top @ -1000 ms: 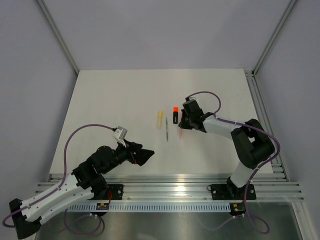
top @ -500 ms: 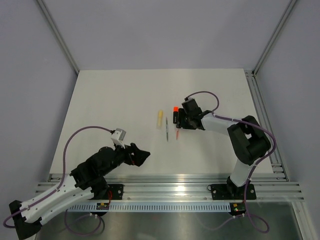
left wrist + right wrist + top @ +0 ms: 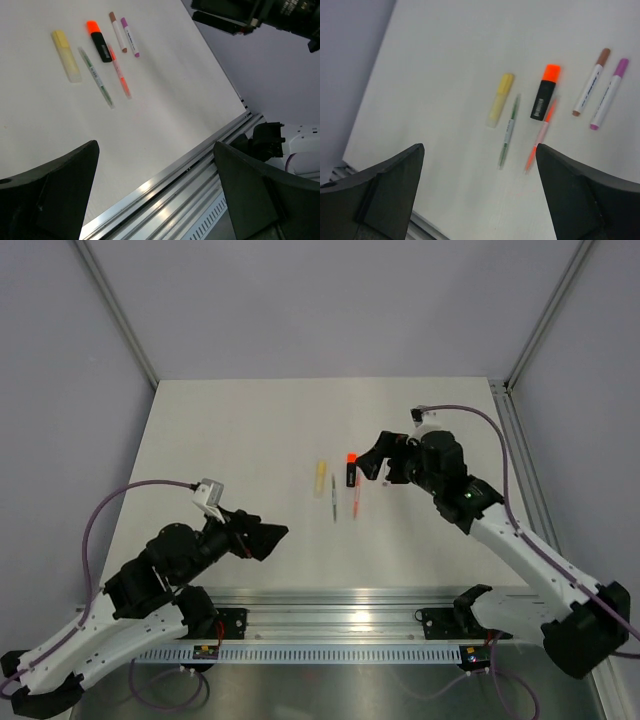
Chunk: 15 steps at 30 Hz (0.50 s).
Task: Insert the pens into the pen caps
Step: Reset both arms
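Lying in a loose row near the middle of the table (image 3: 220,440), the pens are roughly parallel. There is a pale yellow highlighter (image 3: 500,100) with a thin grey-green pen (image 3: 507,131) just beside it. Next comes a stubby black highlighter (image 3: 542,102) wearing its orange cap (image 3: 551,72). An orange-red pen (image 3: 540,142) sits close against its lower end; whether they touch I cannot tell. A little apart lie a brown-capped white pen (image 3: 589,84) and a purple-capped white pen (image 3: 607,95). From overhead those two are hidden under the right arm. I see no loose cap anywhere, so my guess is the capping is done or nearly so. Whether the thin pens wear caps is too small to tell.

These should handle as light, stiff plastic with smooth round barrels, apt to roll or skid if nudged from one side. The middle of the barrel, pinched squarely across, looks the safest hold. The thin ones lie low, so fingers would need to close right at the table's surface, and the near neighbours leave little room.

The right end effector (image 3: 480,147) hangs above the row, fingers spread wide with nothing between them. The left end effector (image 3: 156,146) is well apart, nearer the front rail (image 3: 205,160), equally wide and empty.
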Motion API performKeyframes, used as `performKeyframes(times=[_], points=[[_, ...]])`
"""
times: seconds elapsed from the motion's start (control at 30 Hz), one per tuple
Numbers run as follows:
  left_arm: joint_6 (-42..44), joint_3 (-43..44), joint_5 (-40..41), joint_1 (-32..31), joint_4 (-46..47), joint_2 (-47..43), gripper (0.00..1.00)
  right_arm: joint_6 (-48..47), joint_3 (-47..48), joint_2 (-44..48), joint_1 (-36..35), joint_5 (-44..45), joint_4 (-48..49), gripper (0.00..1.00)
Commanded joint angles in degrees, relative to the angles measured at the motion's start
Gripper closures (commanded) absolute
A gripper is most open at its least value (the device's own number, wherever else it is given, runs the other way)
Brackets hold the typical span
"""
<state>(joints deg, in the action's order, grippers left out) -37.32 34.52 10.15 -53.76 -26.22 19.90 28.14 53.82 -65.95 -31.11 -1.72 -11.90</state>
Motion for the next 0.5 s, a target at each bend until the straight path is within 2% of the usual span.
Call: performKeyframes(times=[0.0, 0.03, 0.13, 0.23, 0.33, 0.47], points=[[4.5, 7.5, 2.1, -0.2, -1.9, 0.7, 0.01, -2.0, -3.3, 11.2, 0.3, -3.5, -1.0, 0.00], [5.5, 8.6, 2.3, -0.2, -2.4, 1.1, 0.01, -2.5, -4.1, 14.3, 0.2, -3.3, -1.0, 0.01], [9.5, 12.8, 5.0, -0.2, -4.5, 2.3, 0.01, -4.6, -7.1, 32.5, 0.2, -1.5, -0.5, 0.01], [12.4, 13.8, 9.4, -0.2, -5.9, 2.4, 0.01, -6.3, -8.6, 41.7, 0.2, -0.4, -2.9, 0.01], [14.0, 13.8, 11.2, -0.2, -5.2, 1.8, 0.01, -8.5, -8.3, 44.5, 0.2, 4.8, -7.9, 0.00], [15.8, 15.3, 11.9, -0.2, -6.7, 1.0, 0.01, -6.4, -10.0, 47.1, 0.3, 7.3, -6.7, 0.01]])
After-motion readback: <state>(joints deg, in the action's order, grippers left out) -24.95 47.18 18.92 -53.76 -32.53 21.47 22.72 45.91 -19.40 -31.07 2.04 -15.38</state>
